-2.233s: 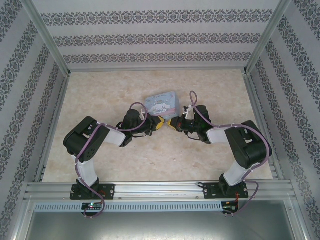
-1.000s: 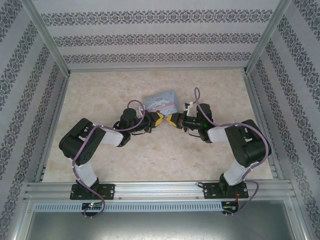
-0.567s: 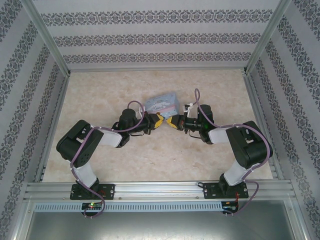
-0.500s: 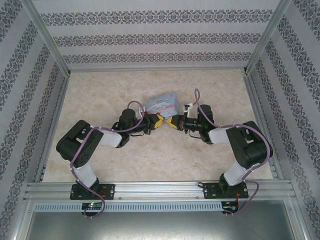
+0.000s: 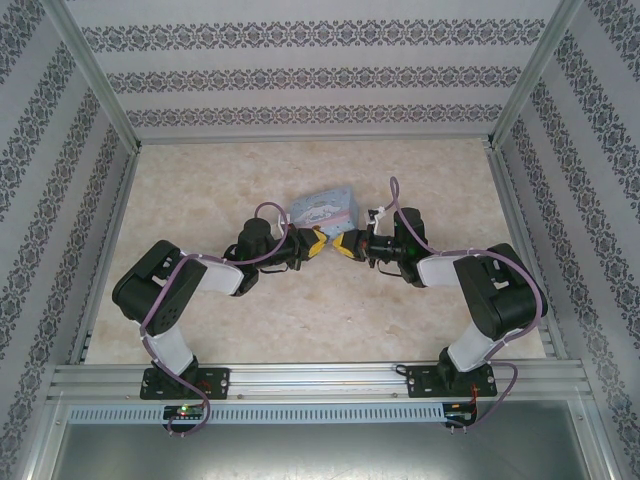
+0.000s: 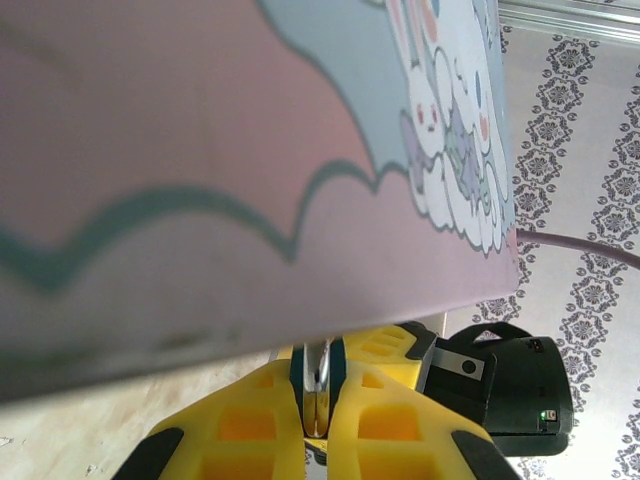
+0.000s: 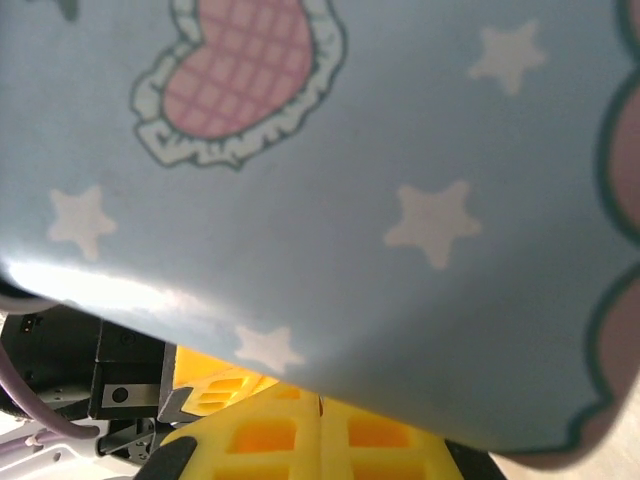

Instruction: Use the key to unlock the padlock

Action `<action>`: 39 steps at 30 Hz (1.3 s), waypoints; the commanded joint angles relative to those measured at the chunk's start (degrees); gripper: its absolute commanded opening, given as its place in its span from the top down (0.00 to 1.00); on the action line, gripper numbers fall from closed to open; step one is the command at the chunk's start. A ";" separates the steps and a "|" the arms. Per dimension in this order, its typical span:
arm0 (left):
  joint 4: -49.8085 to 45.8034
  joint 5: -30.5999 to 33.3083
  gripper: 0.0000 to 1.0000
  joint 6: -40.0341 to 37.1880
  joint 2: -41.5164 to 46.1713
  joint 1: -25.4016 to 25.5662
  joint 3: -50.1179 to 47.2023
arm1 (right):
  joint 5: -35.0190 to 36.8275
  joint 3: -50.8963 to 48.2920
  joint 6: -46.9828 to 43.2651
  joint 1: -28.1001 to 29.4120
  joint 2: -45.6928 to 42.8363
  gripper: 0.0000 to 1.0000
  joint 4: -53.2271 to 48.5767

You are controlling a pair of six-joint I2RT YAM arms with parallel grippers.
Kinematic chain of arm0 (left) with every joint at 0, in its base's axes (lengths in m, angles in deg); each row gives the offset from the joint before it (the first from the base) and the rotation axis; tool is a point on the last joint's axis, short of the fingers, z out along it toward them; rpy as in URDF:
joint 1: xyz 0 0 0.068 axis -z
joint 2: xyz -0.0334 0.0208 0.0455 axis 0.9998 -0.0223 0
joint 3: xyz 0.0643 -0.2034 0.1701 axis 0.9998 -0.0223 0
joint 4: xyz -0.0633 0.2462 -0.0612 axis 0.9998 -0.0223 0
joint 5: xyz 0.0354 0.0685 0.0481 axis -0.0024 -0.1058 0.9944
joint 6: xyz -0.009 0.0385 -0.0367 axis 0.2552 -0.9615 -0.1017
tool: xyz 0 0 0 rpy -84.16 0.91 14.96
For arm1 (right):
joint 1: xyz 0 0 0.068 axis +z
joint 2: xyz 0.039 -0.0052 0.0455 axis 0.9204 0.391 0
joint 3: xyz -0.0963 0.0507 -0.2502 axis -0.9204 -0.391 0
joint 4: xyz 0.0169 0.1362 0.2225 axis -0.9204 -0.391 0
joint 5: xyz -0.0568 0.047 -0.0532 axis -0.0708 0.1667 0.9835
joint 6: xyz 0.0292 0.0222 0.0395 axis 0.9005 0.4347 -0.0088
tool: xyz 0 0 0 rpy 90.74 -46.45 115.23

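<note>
left gripper (image 6: 316, 405): yellow fingers pinched nearly together on the padlock (image 6: 316, 372); in the left wrist view it sits edge-on between the tips, dark teal sides with a bright metal strip down the middle
right gripper (image 7: 320, 425): yellow fingers closed flat against each other; a thin dark sliver at the seam is probably the key (image 7: 320, 404), too small to be sure
relation that matters: the two grippers face tip to tip, very near each other in the top view; the padlock lies straight ahead of the right gripper, toward the robot's left; the right arm carries the inserting part, so it has to close the gap
axis: both finger pairs run roughly along one left-right line across the table (image 5: 200, 190); the padlock's long axis follows the left fingers and points at the right gripper; which face has the keyhole cannot be told
surroundings: cartoon tin box (image 5: 325, 205) sits just beyond both sets of tips on the far side; it is blurred and close over both wrist cameras; contact with the fingers cannot be told
step: judged as lining the key up with the keyhole; insertion not yet done; shackle state unreadable
next move needs: a short straight advance of the right gripper along the shared line while the left braces the padlock; a small tilt error would miss the slot
risk: key slipping in the pinch; fingers nudging the tin
</note>
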 commanded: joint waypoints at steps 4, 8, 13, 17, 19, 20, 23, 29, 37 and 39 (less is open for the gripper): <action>5.41 -8.40 1.00 -0.87 1.31 2.43 0.24 | 0.70 3.15 5.62 1.37 0.67 1.00 4.44; 5.46 -8.50 1.00 -0.84 1.04 2.44 0.61 | 0.79 3.67 9.16 1.46 1.92 1.00 5.65; 5.52 -8.47 1.00 -0.75 0.73 2.70 1.11 | 0.57 4.27 13.73 2.07 3.43 1.00 8.51; 5.82 -8.34 1.00 -0.50 0.54 2.94 1.39 | -0.07 5.15 11.39 2.49 3.37 1.00 6.57; 5.81 -8.37 1.00 -0.49 0.56 3.05 1.54 | -0.61 5.40 9.65 2.53 3.52 1.00 6.19; 5.90 -8.32 1.00 -0.49 0.50 3.13 1.63 | -0.80 5.56 8.74 2.66 3.52 1.00 5.70; 5.75 -8.33 1.00 -0.54 0.56 3.23 1.76 | -2.14 6.72 4.70 3.54 3.42 1.00 3.85; 5.39 -8.36 1.00 -0.67 0.49 3.56 2.00 | -1.96 7.98 0.85 4.73 3.83 1.00 0.94; 5.11 -8.15 1.00 -0.67 0.47 3.69 2.02 | -0.57 6.41 1.56 2.03 5.92 1.00 1.45; 4.87 -7.84 1.00 -0.75 0.56 3.68 1.92 | -0.83 5.58 1.22 0.73 5.65 1.00 1.45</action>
